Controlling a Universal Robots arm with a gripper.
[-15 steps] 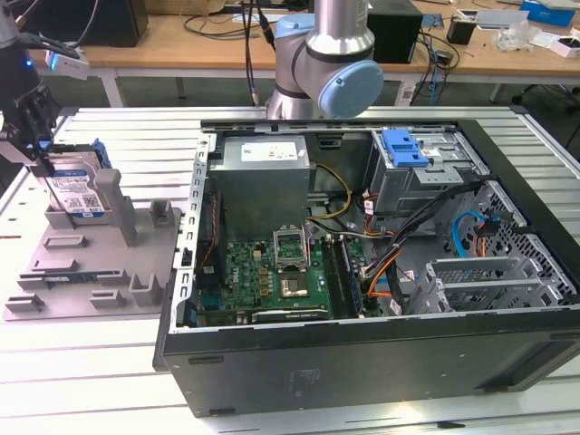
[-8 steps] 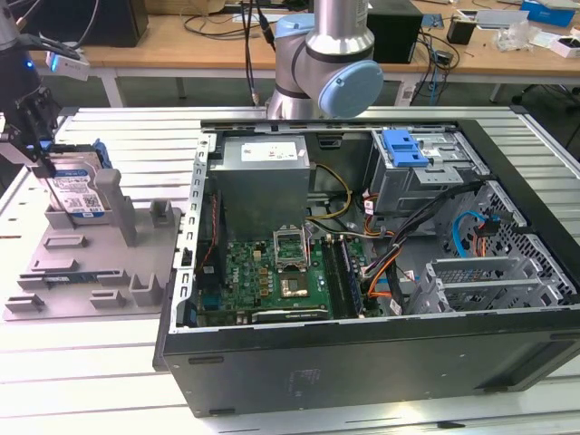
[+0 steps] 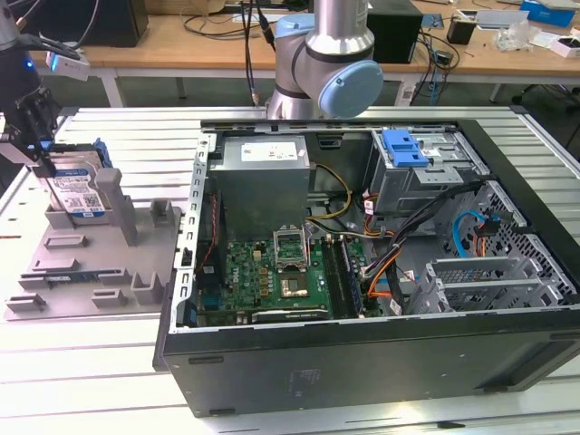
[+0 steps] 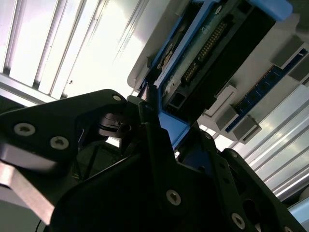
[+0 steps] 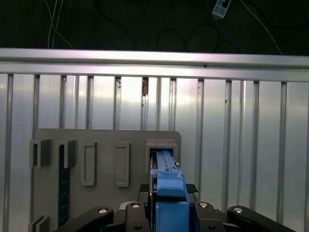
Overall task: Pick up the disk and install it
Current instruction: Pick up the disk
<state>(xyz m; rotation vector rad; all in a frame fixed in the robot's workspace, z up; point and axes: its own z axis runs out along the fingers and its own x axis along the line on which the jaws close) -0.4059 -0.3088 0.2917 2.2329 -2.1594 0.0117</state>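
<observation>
At the exterior view's far left, the black hand (image 3: pixel 43 161) comes down on the top edge of the disk (image 3: pixel 80 192) and is opening around it. In the first wrist view its fingers (image 5: pixel 192 188) are either side of the disk's blue frame (image 5: pixel 169 186), and in the second wrist view the same blue edge (image 4: pixel 170 121) sits between the black links. The disk stands upright on its edge in a slot of the grey plate (image 3: pixel 82 272), label facing the camera, with the plate's upright posts just beside it. The plate lies flat on the ribbed metal table (image 3: pixel 91 362). Next to it, toward the exterior view's right, is an open computer case (image 3: pixel 362 372) lying on its side. It shows a grey power supply box (image 3: pixel 263 172) above a green circuit board (image 3: pixel 272 272). Further right is a metal drive cage (image 3: pixel 435 181) topped by a blue latch (image 3: pixel 403 147). Behind the case rises the arm's base (image 3: pixel 326 63).
</observation>
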